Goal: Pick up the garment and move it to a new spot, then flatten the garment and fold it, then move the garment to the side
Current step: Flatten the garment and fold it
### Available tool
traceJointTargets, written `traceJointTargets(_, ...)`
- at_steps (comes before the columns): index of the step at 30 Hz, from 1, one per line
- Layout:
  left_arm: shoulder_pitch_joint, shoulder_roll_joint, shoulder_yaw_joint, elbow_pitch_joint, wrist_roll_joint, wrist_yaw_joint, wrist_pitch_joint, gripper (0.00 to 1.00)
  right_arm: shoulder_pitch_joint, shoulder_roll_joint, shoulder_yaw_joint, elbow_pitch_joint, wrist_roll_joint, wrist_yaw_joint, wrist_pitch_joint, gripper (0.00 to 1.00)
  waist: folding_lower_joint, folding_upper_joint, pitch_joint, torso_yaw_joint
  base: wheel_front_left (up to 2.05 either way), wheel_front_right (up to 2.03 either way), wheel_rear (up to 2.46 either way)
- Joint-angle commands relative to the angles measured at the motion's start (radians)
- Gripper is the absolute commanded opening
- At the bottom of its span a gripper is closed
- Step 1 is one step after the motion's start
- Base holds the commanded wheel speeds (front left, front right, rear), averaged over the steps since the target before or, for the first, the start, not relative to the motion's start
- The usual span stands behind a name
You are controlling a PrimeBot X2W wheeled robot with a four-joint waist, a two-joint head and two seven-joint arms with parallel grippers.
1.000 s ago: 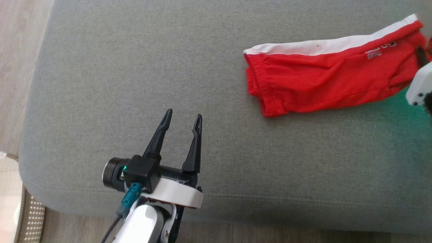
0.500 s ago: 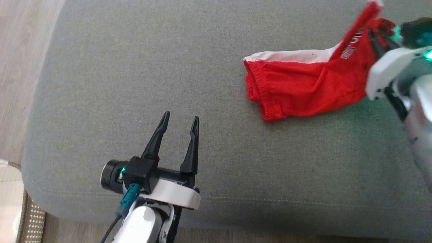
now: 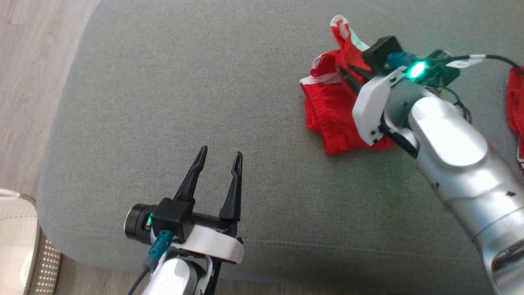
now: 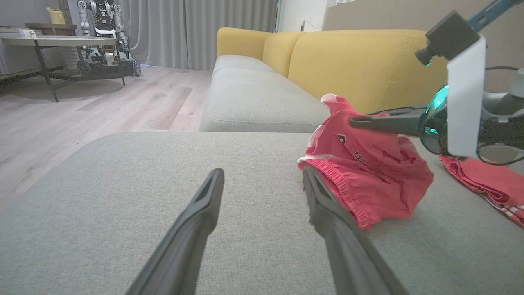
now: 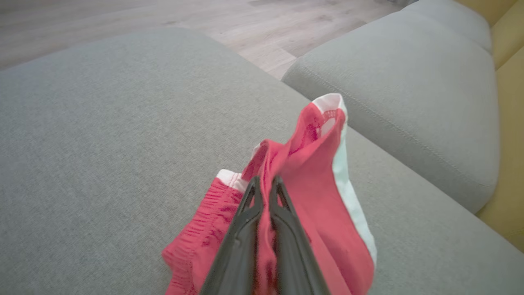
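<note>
The garment (image 3: 327,119), red shorts with a white side stripe, lies bunched on the grey cushion (image 3: 163,102). One end of it is pulled up off the cushion. My right gripper (image 3: 346,74) is shut on that raised end. In the right wrist view the fingers (image 5: 265,184) pinch red fabric while the white-edged hem (image 5: 327,110) stands above them. My left gripper (image 3: 221,153) hovers open and empty near the cushion's front edge, well to the left of the garment. The left wrist view has the garment (image 4: 368,172) just right of my open left gripper (image 4: 262,174).
A second red cloth (image 3: 516,106) lies at the far right of the cushion. Beyond it runs a sofa with a yellow back (image 4: 368,61) and grey seat (image 4: 254,98). Wooden floor (image 4: 82,114) lies to the left, with a table (image 4: 61,41) farther off.
My right arm has swung in from the right, lifting the garment's far end and carrying it leftward, so the flat shorts are now bunched. The left gripper has stayed put.
</note>
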Motion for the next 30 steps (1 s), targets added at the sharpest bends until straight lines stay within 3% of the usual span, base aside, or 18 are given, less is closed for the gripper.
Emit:
traceJointTargets(1, -0.022, 0.000, 0.022, -0.027, -0.004, 0.001, -0.005, 1.00, 0.019, 0.014, 0.023, -0.041, 0.020, 0.000, 0.026, 0.00, 0.0000, -0.0001, 0.002, 0.005, 0.00, 0.00, 0.00)
traceJointTargets(5, -0.030, 0.000, 0.014, -0.025, -0.012, 0.002, -0.005, 1.00, 0.044, 0.017, 0.069, -0.071, 0.063, 0.000, 0.072, 0.24, 0.0000, -0.0001, 0.007, 0.016, 0.00, 0.00, 0.00)
traceJointTargets(6, -0.031, 0.000, 0.013, -0.025, -0.013, 0.003, -0.005, 1.00, 0.052, 0.017, 0.077, -0.080, 0.079, 0.000, 0.083, 0.33, 0.0000, -0.0001, 0.008, 0.018, 0.00, 0.00, 0.00)
traceJointTargets(8, -0.031, 0.000, 0.013, -0.024, -0.016, 0.005, -0.005, 1.00, 0.069, 0.012, 0.092, -0.100, 0.109, 0.000, 0.106, 0.64, 0.0000, -0.0001, 0.009, 0.019, 0.00, 0.00, 0.00)
traceJointTargets(9, -0.030, 0.000, 0.014, -0.023, -0.017, 0.005, -0.005, 1.00, 0.078, 0.006, 0.098, -0.111, 0.124, 0.000, 0.118, 0.93, 0.0000, -0.0001, 0.008, 0.019, 0.00, 0.00, 0.00)
traceJointTargets(10, -0.030, 0.000, 0.014, -0.022, -0.018, 0.006, -0.005, 1.00, 0.086, 0.000, 0.095, -0.125, 0.140, 0.000, 0.121, 1.00, 0.0000, -0.0001, 0.007, 0.019, 0.00, 0.00, 0.00)
traceJointTargets(17, -0.021, 0.000, 0.020, -0.022, -0.020, 0.011, -0.005, 1.00, 0.138, -0.050, -0.050, -0.225, 0.144, 0.000, -0.006, 1.00, 0.0000, -0.0001, -0.015, 0.009, 0.00, 0.00, 0.00)
traceJointTargets(21, -0.007, 0.000, 0.032, -0.032, -0.015, 0.016, -0.005, 1.00, 0.219, -0.077, -0.247, -0.273, 0.082, 0.000, -0.132, 1.00, 0.0000, -0.0001, -0.041, -0.005, 0.00, 0.00, 0.00)
traceJointTargets(27, 0.035, 0.000, 0.072, -0.051, -0.001, 0.026, -0.005, 1.00, 0.408, -0.056, -0.515, -0.337, -0.041, 0.000, -0.274, 1.00, 0.0000, -0.0001, -0.090, -0.038, 0.00, 0.00, 0.00)
traceJointTargets(30, 0.064, 0.000, 0.096, -0.059, 0.006, 0.032, -0.005, 1.00, 0.518, -0.019, -0.594, -0.377, -0.094, 0.000, -0.306, 1.00, 0.0000, -0.0001, -0.117, -0.051, 0.00, 0.00, 0.00)
